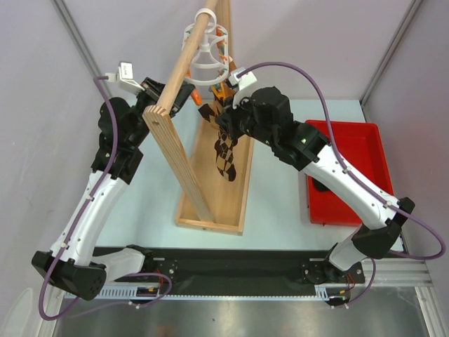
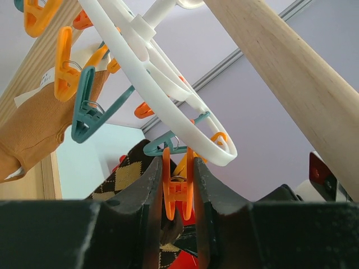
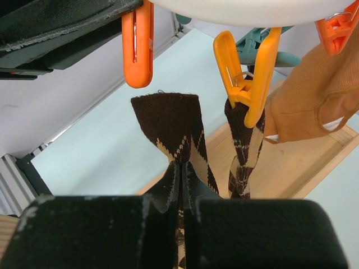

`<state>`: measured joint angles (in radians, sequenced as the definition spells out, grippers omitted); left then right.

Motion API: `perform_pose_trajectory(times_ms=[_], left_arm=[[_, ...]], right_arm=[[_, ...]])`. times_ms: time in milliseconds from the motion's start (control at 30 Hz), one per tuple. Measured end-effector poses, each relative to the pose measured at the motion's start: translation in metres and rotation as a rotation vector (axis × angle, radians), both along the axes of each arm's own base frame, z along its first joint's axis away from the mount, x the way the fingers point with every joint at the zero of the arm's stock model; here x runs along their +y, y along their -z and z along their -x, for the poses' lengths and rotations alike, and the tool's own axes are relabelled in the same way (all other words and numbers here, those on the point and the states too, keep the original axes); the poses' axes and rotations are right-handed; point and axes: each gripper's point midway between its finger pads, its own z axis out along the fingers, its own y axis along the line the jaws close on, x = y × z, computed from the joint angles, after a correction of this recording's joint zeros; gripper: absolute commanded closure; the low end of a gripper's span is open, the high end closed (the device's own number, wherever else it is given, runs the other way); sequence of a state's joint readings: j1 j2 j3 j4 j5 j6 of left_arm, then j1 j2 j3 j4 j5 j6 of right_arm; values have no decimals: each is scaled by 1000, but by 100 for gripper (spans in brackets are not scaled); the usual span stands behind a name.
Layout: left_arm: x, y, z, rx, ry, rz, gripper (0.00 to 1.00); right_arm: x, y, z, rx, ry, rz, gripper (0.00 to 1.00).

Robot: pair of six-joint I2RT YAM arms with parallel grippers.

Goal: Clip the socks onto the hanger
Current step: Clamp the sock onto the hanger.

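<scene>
Table: pale blue-grey top, walled on the left, far and right sides. Directly on it:
- long wooden base, shallow with a raised rim, centre, running from the near side towards the far wall
- red tray, right side, well apart from the base
- black rail along the near edge

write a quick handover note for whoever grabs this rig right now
Left tool: shut on an orange peg of the hanger.
Right tool: shut on an argyle sock, cuff just below that peg, not yet in it.
Done: second argyle sock and tan sock hang clipped.
To do: clip the cuff, release. A dark item in the red tray may be another sock.
</scene>
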<state>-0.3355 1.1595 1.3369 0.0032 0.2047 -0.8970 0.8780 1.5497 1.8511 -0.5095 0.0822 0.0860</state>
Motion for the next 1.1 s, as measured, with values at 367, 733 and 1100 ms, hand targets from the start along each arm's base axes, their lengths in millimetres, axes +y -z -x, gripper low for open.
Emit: perform_pose_trajectory(times_ms=[367,733,1100], left_arm=[[0,-1,1,-1,0,1,100],[0,-1,1,-1,4,0,100],[0,-1,3,-4,6,0,100]], right_arm=[[1,-7,-1,-5,-4,-20,100],[12,-10,-6,-2,-21,-35,100],[21,-10,-13,1,-27,-40,100]])
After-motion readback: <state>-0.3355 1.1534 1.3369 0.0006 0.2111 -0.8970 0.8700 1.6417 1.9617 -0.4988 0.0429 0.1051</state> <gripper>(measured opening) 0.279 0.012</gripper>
